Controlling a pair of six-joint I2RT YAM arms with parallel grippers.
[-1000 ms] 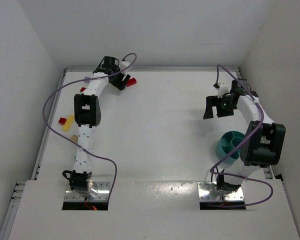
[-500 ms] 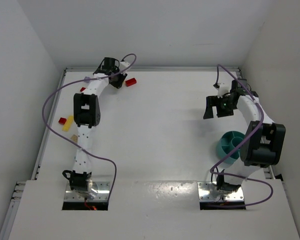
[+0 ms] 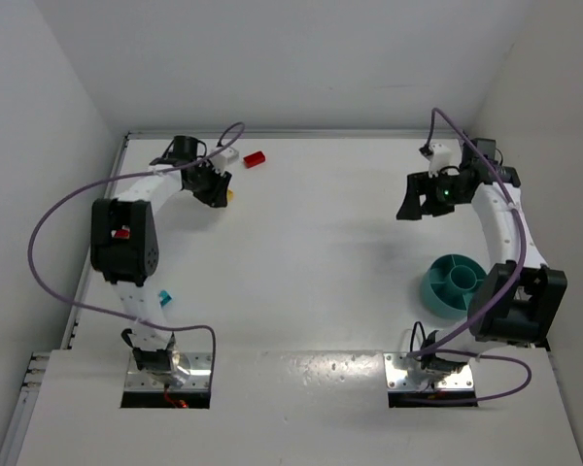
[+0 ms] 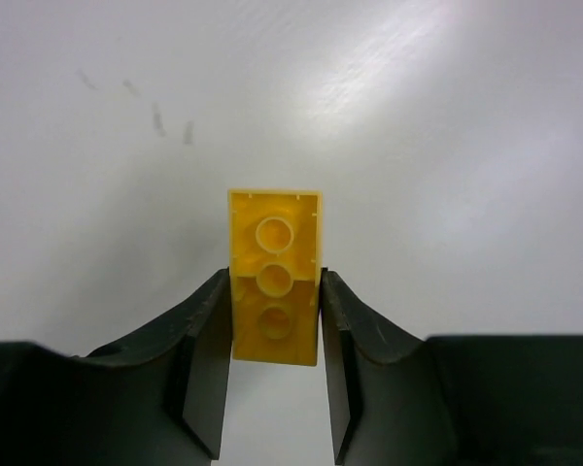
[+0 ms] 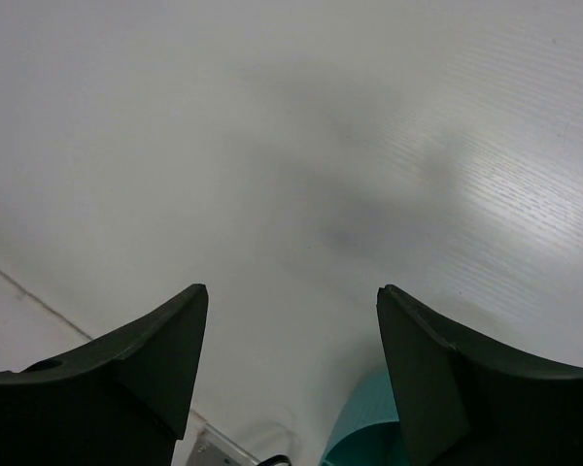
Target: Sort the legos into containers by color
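Note:
My left gripper (image 3: 217,186) is shut on a yellow lego (image 4: 275,291), which sits upright between the two fingers above the white table. In the top view only a speck of the yellow lego (image 3: 229,194) shows at the fingertips. A red lego (image 3: 255,158) lies near the back wall, to the right of that gripper. A cyan lego (image 3: 162,295) lies at the near left beside the left arm. The teal dish (image 3: 454,283) stands at the right. My right gripper (image 3: 417,201) is open and empty, hanging above the table behind the dish; the dish's rim (image 5: 361,442) shows low in its view.
A speck of red (image 3: 121,233) shows at the left arm's elbow. The table's left edge rail (image 3: 95,254) runs close beside the left arm. White walls close the back and both sides. Purple cables loop from both arms.
The left arm has swung left and its gripper has pulled back from the red lego, now with the yellow lego in it. The cyan lego has come into view. The right gripper shifted slightly back.

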